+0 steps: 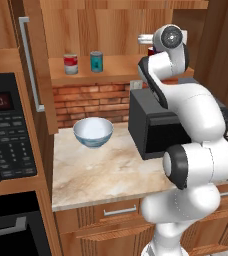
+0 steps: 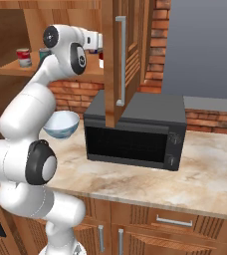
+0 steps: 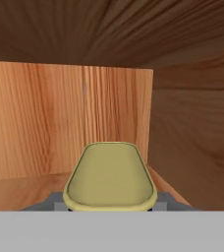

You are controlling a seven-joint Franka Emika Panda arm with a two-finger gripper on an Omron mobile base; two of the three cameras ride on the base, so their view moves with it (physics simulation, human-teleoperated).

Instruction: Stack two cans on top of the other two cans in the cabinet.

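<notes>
In the hand view my gripper (image 3: 109, 203) is shut on a can with a yellow top (image 3: 109, 174), seen end-on, inside the cabinet (image 3: 60, 123) close to its right wall. The can's sides are hidden. From the left base view the hand (image 1: 145, 39) reaches in above the shelf's right part, over a red-marked can (image 1: 151, 51) mostly hidden by the arm. At the shelf's left stand the silver can with a red and white label (image 1: 71, 64) and the teal can (image 1: 96, 61), side by side. In the right base view the open cabinet door (image 2: 120, 64) covers the hand's tip.
A black microwave (image 1: 151, 127) sits on the marble counter (image 1: 101, 170) under the cabinet, beside a pale blue bowl (image 1: 93, 132). The cabinet's other door (image 1: 36, 65) stands open at the left. A dark oven panel (image 1: 6, 130) fills the left edge.
</notes>
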